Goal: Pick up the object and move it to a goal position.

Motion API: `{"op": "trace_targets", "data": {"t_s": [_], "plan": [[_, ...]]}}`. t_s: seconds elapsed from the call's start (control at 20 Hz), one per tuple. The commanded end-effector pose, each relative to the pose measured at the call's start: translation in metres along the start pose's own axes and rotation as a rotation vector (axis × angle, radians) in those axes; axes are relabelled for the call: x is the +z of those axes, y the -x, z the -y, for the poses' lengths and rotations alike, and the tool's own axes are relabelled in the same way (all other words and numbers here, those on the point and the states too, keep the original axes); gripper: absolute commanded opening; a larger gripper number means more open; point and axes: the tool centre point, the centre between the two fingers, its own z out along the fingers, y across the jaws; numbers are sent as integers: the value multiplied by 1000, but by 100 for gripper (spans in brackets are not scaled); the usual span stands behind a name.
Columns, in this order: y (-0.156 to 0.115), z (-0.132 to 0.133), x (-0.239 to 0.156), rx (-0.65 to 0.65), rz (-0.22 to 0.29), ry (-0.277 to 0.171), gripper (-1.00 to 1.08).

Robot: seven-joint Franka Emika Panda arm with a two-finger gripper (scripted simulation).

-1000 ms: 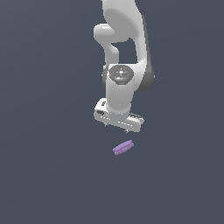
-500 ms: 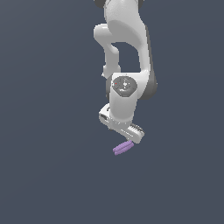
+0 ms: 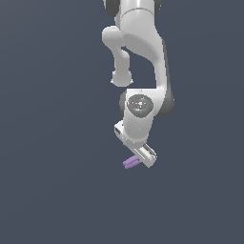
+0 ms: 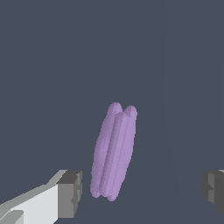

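Fingers (image 4: 70, 192) of the white Franka gripper (image 4: 142, 190) are standing spread wide, gripping nothing.
Between them, touching neither pad, the small light-purple double-rod object (image 4: 113, 152) is lying on the flat dark grey floor (image 3: 52, 190); in the exterior view the gripper (image 3: 141, 161) is hanging just above the object (image 3: 130, 163).

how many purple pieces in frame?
1. The purple piece lies between the open gripper's fingertips, partly hidden under the hand in the exterior view. No others visible.
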Motion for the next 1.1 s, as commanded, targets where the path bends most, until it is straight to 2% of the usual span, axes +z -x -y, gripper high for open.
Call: {"op": "trace_targets", "data": {"t_s": [0.0,0.5,1.05], "plan": [[0,5,6,60,0,-1,100],[1,16,21,205,-1,-1,100],[2,17,30,224,-1,-1,100]]}}
